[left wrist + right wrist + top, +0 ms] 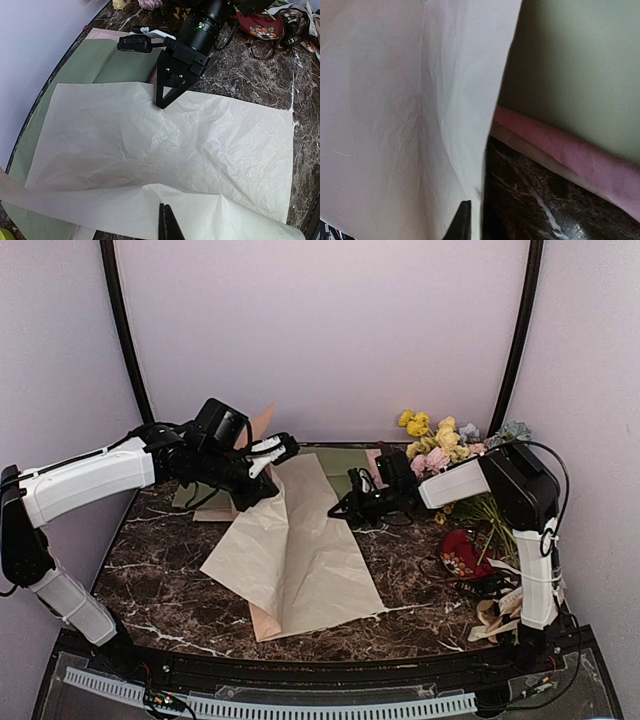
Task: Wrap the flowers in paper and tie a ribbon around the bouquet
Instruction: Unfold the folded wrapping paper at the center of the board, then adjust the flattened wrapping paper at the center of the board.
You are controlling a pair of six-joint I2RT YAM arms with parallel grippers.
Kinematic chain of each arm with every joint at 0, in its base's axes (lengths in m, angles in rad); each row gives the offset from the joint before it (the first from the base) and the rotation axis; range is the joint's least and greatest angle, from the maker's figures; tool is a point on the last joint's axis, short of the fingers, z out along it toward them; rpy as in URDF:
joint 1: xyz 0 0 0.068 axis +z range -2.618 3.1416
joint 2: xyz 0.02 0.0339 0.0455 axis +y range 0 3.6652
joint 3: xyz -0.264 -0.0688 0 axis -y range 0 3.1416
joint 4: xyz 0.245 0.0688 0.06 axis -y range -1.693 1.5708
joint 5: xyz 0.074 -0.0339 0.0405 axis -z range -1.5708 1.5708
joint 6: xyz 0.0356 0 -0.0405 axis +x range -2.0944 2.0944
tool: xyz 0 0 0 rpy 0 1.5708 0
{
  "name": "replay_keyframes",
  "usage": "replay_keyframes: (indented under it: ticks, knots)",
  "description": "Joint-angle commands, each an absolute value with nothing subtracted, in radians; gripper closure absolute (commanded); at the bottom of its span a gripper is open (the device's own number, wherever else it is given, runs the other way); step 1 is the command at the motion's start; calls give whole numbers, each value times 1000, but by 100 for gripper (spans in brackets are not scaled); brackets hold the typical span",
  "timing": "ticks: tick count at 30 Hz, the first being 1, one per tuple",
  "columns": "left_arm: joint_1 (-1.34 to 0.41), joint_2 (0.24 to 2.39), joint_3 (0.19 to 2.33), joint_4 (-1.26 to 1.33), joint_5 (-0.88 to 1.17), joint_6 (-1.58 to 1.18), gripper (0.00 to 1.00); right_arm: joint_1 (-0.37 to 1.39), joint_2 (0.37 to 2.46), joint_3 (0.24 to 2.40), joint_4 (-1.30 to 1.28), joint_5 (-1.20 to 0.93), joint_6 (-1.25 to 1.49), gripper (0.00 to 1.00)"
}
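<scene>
While the left gripper (268, 462) is clamped on the raised left edge of the paper (300, 560), the right gripper (161, 102) pinches its right edge. The rest lies beige side up across the middle of the tabletop (160, 570). Opposed pulls could tear the thin sheet or drag the green sheet (100, 65) beneath.

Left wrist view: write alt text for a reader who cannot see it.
A large crinkled beige paper lies across a dark marble table, its near edge pinched and raised by the shut left tool at the bottom. The right tool pinches its far edge; a green sheet lies beneath on the left.
</scene>
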State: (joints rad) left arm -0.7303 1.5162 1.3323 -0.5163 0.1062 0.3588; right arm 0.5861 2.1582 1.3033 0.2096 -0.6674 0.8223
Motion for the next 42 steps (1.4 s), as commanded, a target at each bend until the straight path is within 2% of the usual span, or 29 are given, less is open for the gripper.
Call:
replay_keyframes:
  ticks: [1,7,12,21,28,42]
  knots:
    - [-724,1475,1315,-517,53,345,100,588,2122,1278,321,-704,852,100]
    - [-623,1501,1375,-598,-85,250,100,576,1877,1142,242,-470,756,100]
    - [-529,1536,1430,-606,-99,256,100,574,1637,1013,66,-263,651,100]
    - [-436,1633,1461,-616,-84,278,100,579,1324,760,-46,-138,733,100]
    - [-370,1822,1537,-658,-75,284,100,606,1370,684,-36,-241,795,100]
    - [-323,2052,1724,-796,-169,285,100,700,1416,614,32,-241,897,100]
